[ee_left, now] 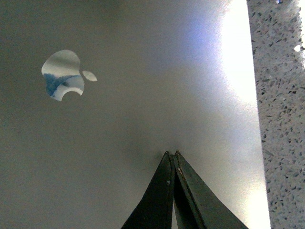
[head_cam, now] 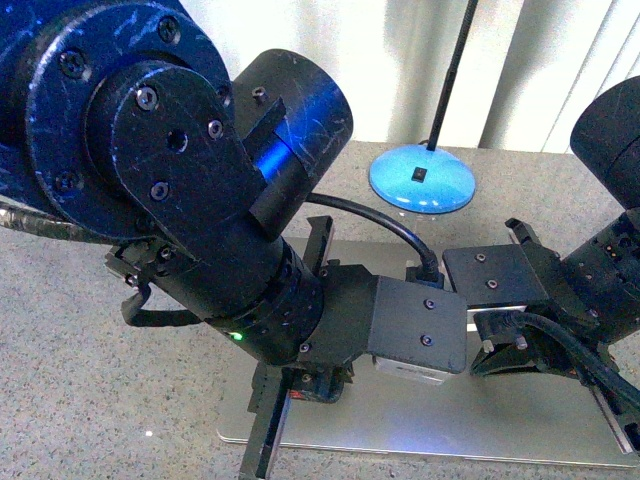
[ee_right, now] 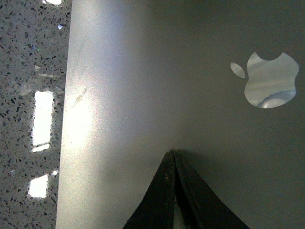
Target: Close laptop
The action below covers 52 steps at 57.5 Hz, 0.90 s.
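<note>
The laptop (head_cam: 430, 425) lies flat on the speckled grey table with its plain silver lid down and facing up. Both arms reach over it in the front view. My left gripper (ee_left: 171, 153) is shut, its tips touching the lid beside the logo (ee_left: 64, 75). My right gripper (ee_right: 171, 152) is shut too, its tips on the lid near the logo (ee_right: 269, 81). In the front view my left gripper (head_cam: 315, 385) and right gripper (head_cam: 490, 355) are mostly hidden by the arms. The keys and screen are hidden under the lid.
A blue lamp base (head_cam: 422, 177) with a thin black pole (head_cam: 455, 65) stands on the table (head_cam: 90, 380) behind the laptop. White curtains hang at the back. The lid's side edges meet the table in the left wrist view (ee_left: 281, 119) and the right wrist view (ee_right: 28, 95).
</note>
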Available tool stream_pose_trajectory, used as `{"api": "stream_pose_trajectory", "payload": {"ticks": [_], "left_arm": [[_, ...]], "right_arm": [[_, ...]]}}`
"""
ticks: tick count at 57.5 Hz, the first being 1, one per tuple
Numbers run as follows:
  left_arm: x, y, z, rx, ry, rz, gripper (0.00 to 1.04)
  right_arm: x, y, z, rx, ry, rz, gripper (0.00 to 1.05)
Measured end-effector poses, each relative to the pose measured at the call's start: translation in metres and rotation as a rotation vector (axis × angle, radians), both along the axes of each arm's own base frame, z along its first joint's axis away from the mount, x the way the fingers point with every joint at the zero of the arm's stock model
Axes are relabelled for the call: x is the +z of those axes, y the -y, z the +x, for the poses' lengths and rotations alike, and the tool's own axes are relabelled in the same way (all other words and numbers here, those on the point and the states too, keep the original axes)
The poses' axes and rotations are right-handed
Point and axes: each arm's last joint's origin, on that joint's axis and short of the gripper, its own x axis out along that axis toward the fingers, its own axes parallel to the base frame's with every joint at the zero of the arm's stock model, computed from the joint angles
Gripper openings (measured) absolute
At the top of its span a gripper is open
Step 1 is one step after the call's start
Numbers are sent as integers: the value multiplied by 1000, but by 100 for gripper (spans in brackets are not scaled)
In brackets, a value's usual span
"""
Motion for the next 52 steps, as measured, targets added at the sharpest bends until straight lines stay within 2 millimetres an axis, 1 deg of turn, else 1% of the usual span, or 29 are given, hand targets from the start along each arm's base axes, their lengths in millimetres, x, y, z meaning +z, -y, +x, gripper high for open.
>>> {"api": "stream_pose_trajectory", "payload": {"ticks": [13, 36, 45, 52], "left_arm": [[-4, 2, -2, -3, -5, -1, 4], [-2, 1, -2, 3, -4, 0, 4], [8, -1, 0, 11, 21, -18, 4], [27, -3, 5, 27, 92, -72, 4]], "right_arm": [[-1, 0, -1, -2, 2, 3, 3], [1, 1, 0, -11, 2, 9, 3], [8, 0, 0, -21, 16, 36, 3], [27, 0, 5, -47, 94, 95, 3]]}}
